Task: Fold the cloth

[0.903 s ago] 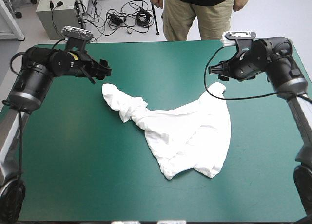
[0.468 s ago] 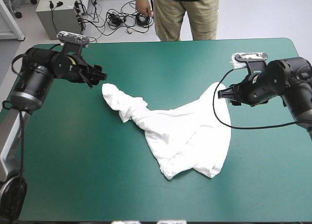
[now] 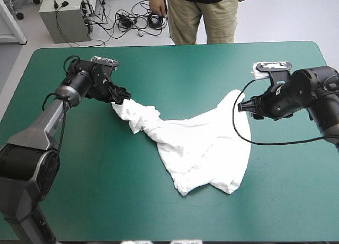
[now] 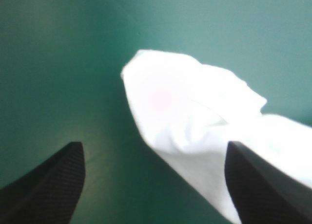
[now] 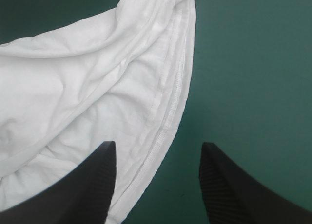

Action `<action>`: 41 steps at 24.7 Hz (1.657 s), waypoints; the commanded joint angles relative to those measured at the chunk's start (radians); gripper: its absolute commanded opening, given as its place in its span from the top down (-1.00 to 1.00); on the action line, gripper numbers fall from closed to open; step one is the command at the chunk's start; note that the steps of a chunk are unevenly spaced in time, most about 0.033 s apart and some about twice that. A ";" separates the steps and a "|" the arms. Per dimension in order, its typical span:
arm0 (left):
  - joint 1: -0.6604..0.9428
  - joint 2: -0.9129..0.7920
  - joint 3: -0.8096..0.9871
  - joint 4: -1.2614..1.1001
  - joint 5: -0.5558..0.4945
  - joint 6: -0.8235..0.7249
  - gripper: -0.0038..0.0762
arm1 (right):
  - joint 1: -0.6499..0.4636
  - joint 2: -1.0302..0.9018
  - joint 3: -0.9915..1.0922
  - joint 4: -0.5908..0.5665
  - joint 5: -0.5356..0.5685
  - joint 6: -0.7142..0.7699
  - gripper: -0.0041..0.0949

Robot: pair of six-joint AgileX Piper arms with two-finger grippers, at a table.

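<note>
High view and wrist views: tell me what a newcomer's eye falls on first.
The white T-shirt stands out most: a crumpled heap spread across the middle of the teal-green table. The left gripper, open, sits at the shirt's far-left tip. The right gripper, also open, is at its far-right corner, with the stitched hem just ahead of it.

Soft, wrinkled white cloth T-shirt (image 3: 204, 143), hem double-stitched, on the counter's smooth, matt teal-green cover (image 3: 106, 175); black fingers (image 5: 87, 190) of the right pincer (image 5: 157, 144) look matt.
</note>
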 commanded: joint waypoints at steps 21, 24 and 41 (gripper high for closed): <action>0.074 0.136 -0.055 -0.159 -0.041 0.078 0.93 | 0.014 -0.069 -0.024 0.115 0.019 -0.051 0.06; 0.074 0.136 -0.055 -0.159 -0.032 0.078 0.93 | 0.145 -0.128 0.032 0.055 0.019 -0.023 0.06; 0.076 0.136 -0.055 -0.170 -0.032 0.068 0.93 | 0.466 -0.166 0.539 -0.056 -0.222 0.220 -0.12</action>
